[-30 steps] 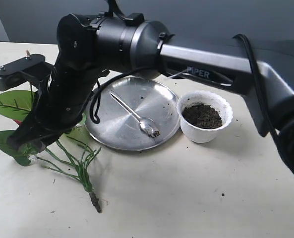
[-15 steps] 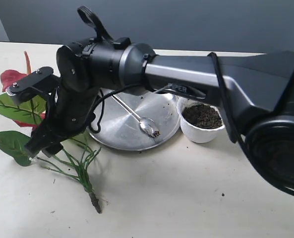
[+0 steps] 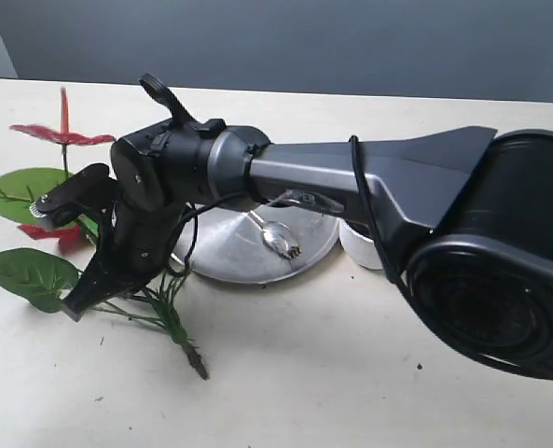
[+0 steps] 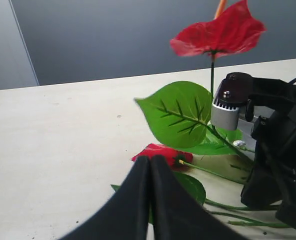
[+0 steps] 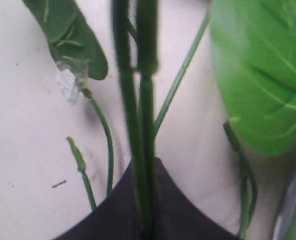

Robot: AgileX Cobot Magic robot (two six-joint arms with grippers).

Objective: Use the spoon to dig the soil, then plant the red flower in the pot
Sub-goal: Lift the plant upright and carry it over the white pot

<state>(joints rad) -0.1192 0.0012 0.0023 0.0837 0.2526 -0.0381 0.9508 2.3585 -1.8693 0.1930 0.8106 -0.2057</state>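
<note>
R pincer clamped on red flower stems | L pincer closed, empty | 1 spoon (on plate)

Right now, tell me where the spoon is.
In the exterior view, the spoon lies on the steel plate near centre, just left of the white pot.

Soft even daylight; right wrist close-up blurred.

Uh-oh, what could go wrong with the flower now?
The right gripper pinches only thin stems, so the red flower might slip or swing. Its long trailing stem end could snag the steel plate or spoon heading to the pot.
</note>
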